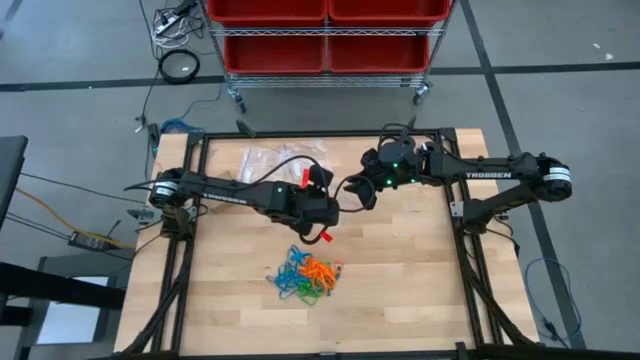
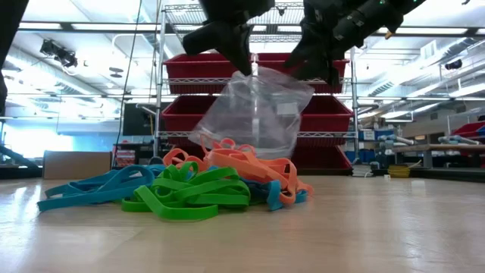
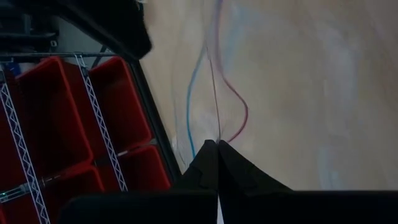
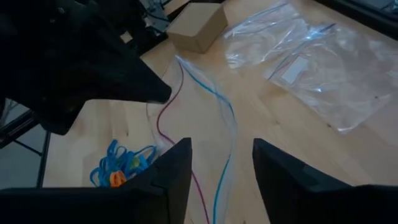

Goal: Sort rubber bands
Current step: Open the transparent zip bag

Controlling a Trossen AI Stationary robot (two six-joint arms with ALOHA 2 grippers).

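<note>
High view shows the left end effector [image 1: 322,212] pressed together on the rim of a clear plastic bag [image 2: 254,110], held up off the counter [image 1: 420,290], with the right end effector [image 1: 357,193] just beside it, fingers spread with the bag's open mouth between them. Rubber bands [image 1: 306,279] in orange, blue and green lie in one tangled pile on the counter, below and near both end effectors, apart from the spare clear bags [image 1: 270,163] lying beyond the left arm.

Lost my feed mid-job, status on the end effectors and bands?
Left end effector shut on clear bag, held above table. Right end effector open beside it. Rubber bands piled loose on table, none bagged.
</note>
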